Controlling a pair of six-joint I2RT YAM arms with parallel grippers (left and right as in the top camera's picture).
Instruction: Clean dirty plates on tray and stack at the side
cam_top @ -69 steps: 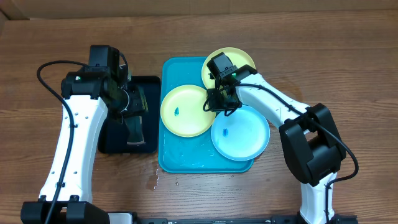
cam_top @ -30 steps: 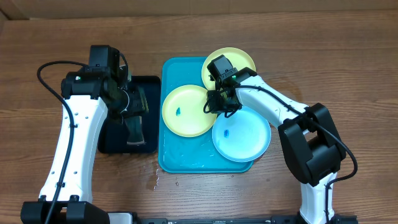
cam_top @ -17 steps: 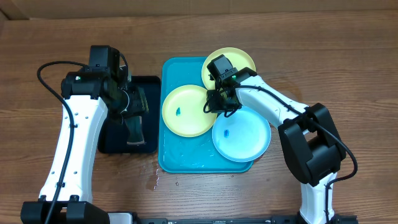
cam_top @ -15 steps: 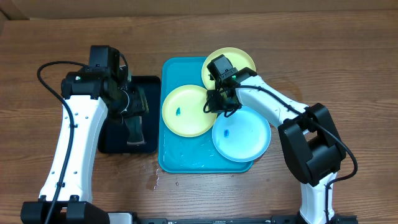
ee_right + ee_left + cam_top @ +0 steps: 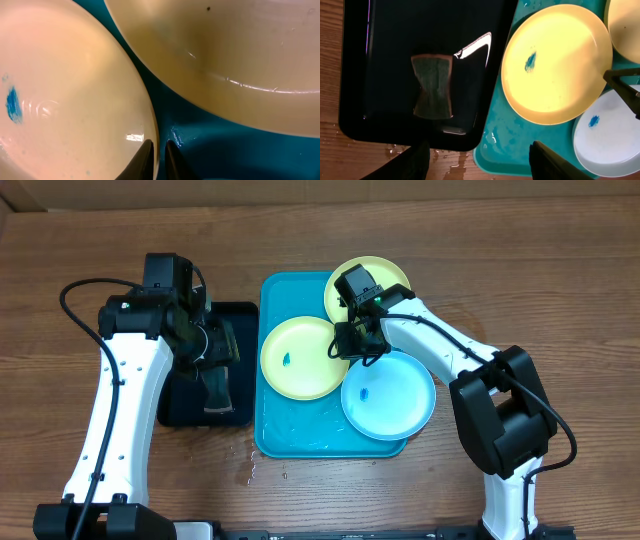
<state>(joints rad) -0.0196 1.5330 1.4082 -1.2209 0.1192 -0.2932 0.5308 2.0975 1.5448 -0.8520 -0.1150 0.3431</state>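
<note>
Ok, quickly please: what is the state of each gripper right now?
Left gripper: open, holding nothing, over the black tray.
Right gripper: closed on the rim of the smeared yellow-green plate.

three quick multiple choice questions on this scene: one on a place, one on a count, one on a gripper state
1. Where is the sponge? A in the black tray B on a plate C on bare wood
2. How many plates are yellow? A one B two C three
3. The right gripper is: A wide open B shut on the rim of the left yellow plate C shut on the sponge
Key: 1 A, left wrist view shows it; 2 B, the far yellow plate too, plus one cyan plate; 3 B, fingertips pinch that rim.
</note>
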